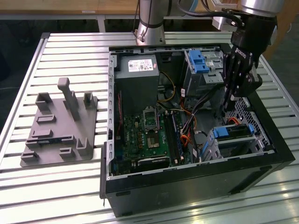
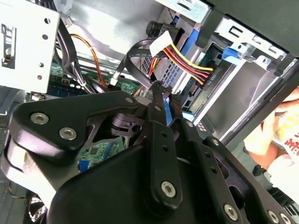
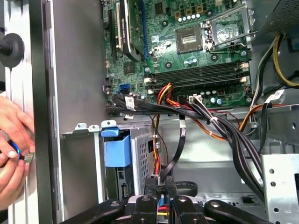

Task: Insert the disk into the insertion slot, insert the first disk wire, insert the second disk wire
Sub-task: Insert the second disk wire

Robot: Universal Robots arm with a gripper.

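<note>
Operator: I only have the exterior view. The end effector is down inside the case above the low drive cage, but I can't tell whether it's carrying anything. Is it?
Observer: Yes. In both wrist views the end effector is shut on a flat black cable that loops away from its tips.
Operator: Anything else close to the tips?
Observer: In the second wrist view, a white connector with red, yellow and black wires sits just beyond them.
Operator: Is anyone near the rig?
Observer: In the first wrist view, a person's hand is just outside the case wall.
</note>
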